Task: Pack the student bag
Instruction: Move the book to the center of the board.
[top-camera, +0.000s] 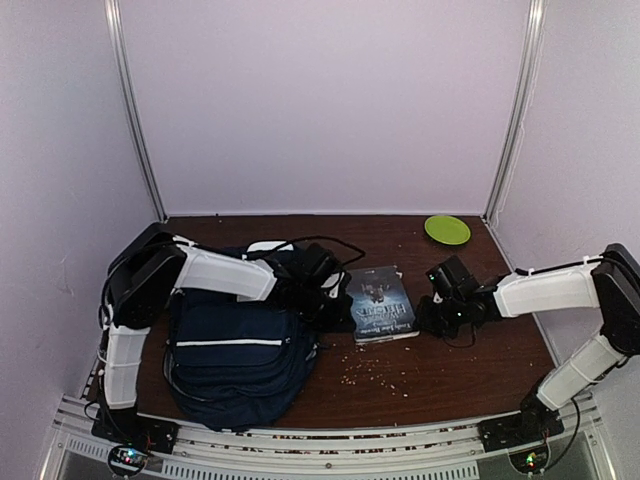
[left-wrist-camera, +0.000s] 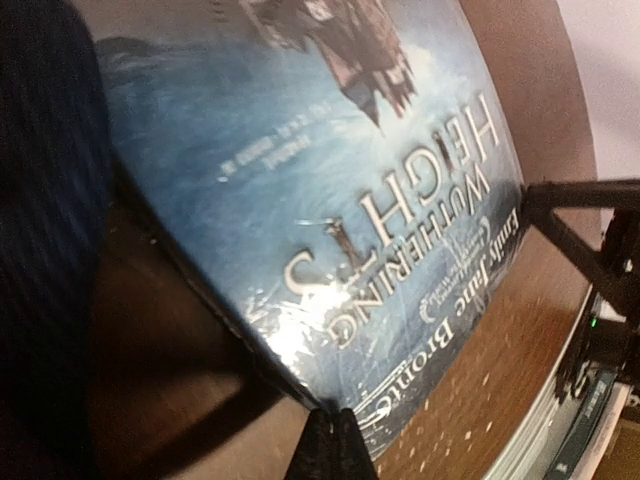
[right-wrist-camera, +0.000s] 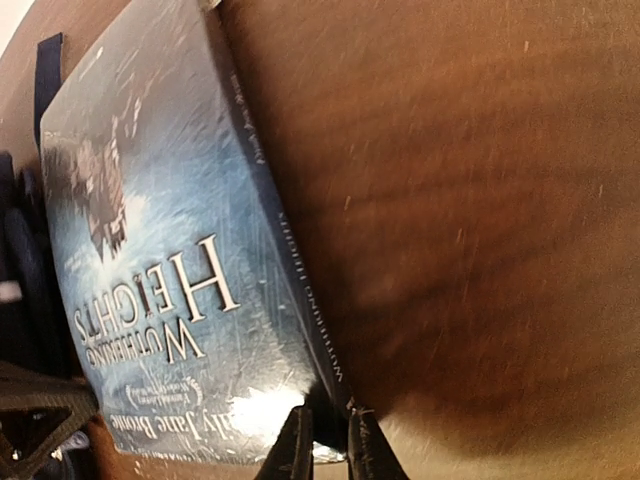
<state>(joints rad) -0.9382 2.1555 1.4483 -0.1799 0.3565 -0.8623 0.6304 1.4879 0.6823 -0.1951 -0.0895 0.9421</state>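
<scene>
The student bag (top-camera: 235, 360), navy with white stripes, lies at the front left of the table; its dark fabric fills the left edge of the left wrist view (left-wrist-camera: 45, 220). A blue "Wuthering Heights" book (top-camera: 380, 303) sits just right of it, slightly raised over its shadow (left-wrist-camera: 330, 180) (right-wrist-camera: 170, 270). My left gripper (top-camera: 335, 297) is at the book's left side, its fingertips (left-wrist-camera: 322, 442) pressed together on the cover's bottom corner. My right gripper (top-camera: 432, 306) grips the opposite bottom corner by the spine, one finger (right-wrist-camera: 297, 445) on each side.
A green plate (top-camera: 447, 229) sits at the back right corner. Pale crumbs (top-camera: 385, 375) are scattered on the brown table in front of the book. A black cable (top-camera: 320, 242) loops behind the bag. White walls close in on three sides.
</scene>
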